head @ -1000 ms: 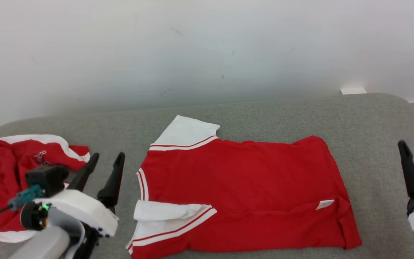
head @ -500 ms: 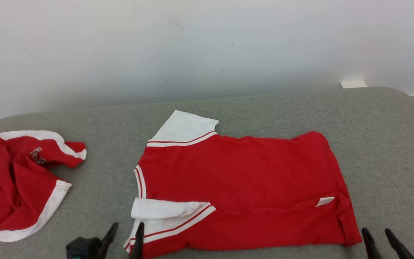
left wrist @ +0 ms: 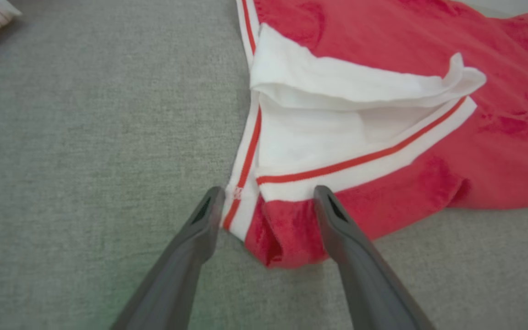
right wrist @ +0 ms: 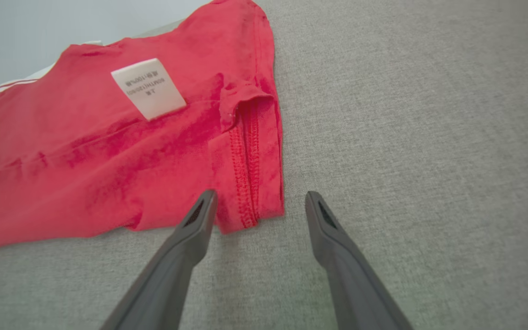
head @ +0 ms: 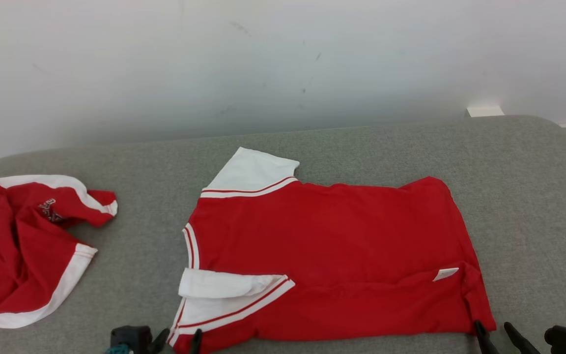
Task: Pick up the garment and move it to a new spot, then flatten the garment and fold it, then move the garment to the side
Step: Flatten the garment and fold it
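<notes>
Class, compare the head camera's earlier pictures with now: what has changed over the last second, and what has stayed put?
Both grippers dropped to the near edge of the red shirt. The left gripper now straddles its sleeve-end corner, and the right gripper straddles its hem corner. Both are open, with nothing taken hold of. The shirt and the crumpled red garment lie unchanged; the camera shifted slightly.

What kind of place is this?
Probably an indoor workspace set up for folding clothes: a grey cloth-covered surface before a white wall, with a red shirt spread flat and a crumpled red garment nearby.
</notes>
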Robot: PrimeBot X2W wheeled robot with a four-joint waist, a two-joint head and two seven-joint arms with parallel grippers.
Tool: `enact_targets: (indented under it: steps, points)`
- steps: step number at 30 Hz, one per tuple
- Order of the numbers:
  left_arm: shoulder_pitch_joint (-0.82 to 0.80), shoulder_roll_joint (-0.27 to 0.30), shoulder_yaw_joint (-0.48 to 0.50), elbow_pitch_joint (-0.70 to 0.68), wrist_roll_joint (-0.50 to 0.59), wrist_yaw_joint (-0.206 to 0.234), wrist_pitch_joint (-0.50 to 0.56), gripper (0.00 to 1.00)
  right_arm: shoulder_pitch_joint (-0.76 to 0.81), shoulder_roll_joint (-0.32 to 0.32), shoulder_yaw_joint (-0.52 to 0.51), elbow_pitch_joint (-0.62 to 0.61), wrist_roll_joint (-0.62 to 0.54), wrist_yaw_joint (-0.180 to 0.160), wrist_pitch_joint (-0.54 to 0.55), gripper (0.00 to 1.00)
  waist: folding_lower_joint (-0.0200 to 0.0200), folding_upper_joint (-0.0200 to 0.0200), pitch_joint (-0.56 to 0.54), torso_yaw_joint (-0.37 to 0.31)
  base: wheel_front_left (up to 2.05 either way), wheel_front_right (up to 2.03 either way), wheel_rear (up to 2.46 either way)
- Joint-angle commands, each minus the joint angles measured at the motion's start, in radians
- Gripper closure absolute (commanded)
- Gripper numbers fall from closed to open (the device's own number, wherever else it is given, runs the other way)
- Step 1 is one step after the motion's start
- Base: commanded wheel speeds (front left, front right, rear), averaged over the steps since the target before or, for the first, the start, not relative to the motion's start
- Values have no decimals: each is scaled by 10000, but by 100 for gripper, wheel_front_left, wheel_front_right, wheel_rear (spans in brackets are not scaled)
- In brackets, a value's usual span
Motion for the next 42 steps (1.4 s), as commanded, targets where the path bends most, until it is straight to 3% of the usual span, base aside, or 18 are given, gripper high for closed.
enact_targets:
  steps: [1,7,8,9,10,12,13,21,27,34,42]
  points:
    - [-85,-47,25,107,-131,66,26,0,-173,23,52,119,-86,1,-56,0,0,0,12,6,0,0,0]
    - [-160,-153,-95,596,-269,-51,436,0,-574,103,479,738,54,1,73,0,0,0,37,60,0,0,0]
    - [-174,-170,-110,640,-288,-84,471,13,-618,104,530,825,101,1,69,0,0,0,39,79,0,0,0]
    - [-204,-185,-138,683,-289,-108,502,42,-653,103,598,913,135,1,71,29,0,0,39,99,0,0,0]
    - [-229,-204,-157,717,-290,-126,517,57,-684,95,657,997,158,1,29,53,0,0,36,118,0,0,0]
    - [-270,-225,-169,759,-309,-167,547,90,-767,60,725,1116,216,1,-74,90,0,0,22,151,0,0,0]
    - [-295,-228,-157,773,-316,-161,553,100,-814,32,742,1157,253,1,-151,100,0,0,17,165,0,0,0]
    - [-331,-113,-160,764,-370,-265,576,100,-1143,-253,973,1303,560,1,-612,100,0,0,-150,211,0,0,0]
    - [-212,173,-113,171,-342,-70,661,100,-960,-644,1063,748,909,0,-542,100,0,0,-371,249,0,0,0]
    - [395,958,-135,-1644,-339,574,1347,100,-24,-1375,809,-506,1455,-11,222,100,0,0,-553,361,0,0,0]
    - [1595,1821,-151,-3738,-430,1701,2068,100,1707,-1932,-34,-2183,1814,-12,1744,100,0,0,-535,416,0,0,0]
